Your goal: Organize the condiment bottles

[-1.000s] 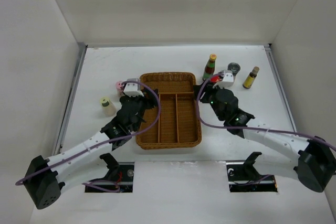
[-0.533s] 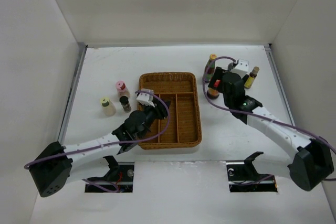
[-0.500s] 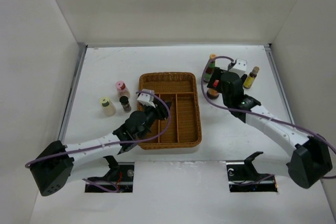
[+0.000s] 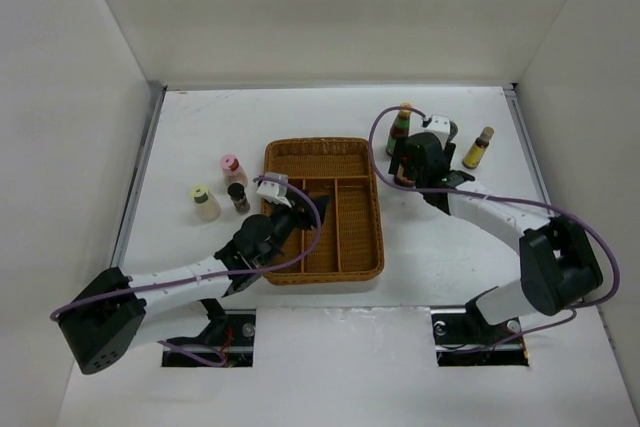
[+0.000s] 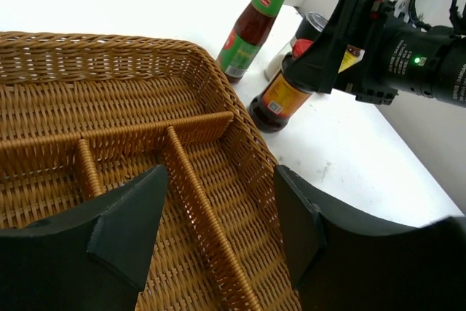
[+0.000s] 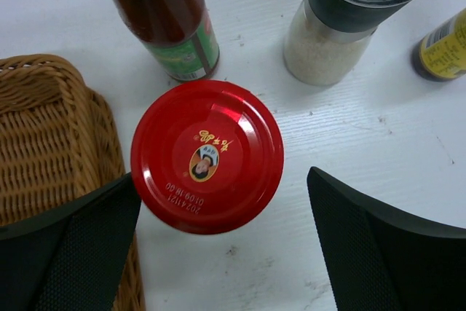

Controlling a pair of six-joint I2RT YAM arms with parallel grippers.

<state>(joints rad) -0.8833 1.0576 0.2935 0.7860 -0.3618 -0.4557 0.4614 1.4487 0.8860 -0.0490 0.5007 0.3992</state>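
Wicker fills the near ground. The left gripper (image 5: 218, 205), which a second ago was already over the tray's left part, now hangs over the wicker tray (image 4: 320, 144) with its claw released and holding nothing. No bottle is with it, so sorting has not yet begun. Every compartment that shows is bare.

At the tray's nine to ten o'clock, close together, stand the pale-yellow-capped bottle (image 4: 204, 202), the dark bottle (image 4: 238, 197) and the pink-capped bottle (image 4: 232, 168).

Farther off, at the tray's two o'clock, the right gripper (image 6: 222, 180) has shifted over the red-capped bottle (image 6: 207, 154). Its fingers are spread, one on each side of the cap, so I judge a grasp comes next.

Around that cap stand the green-labelled sauce bottle (image 6: 171, 20) at twelve o'clock, the grey-topped grinder (image 6: 342, 27) at one and the yellow-labelled bottle (image 6: 444, 52) at two.
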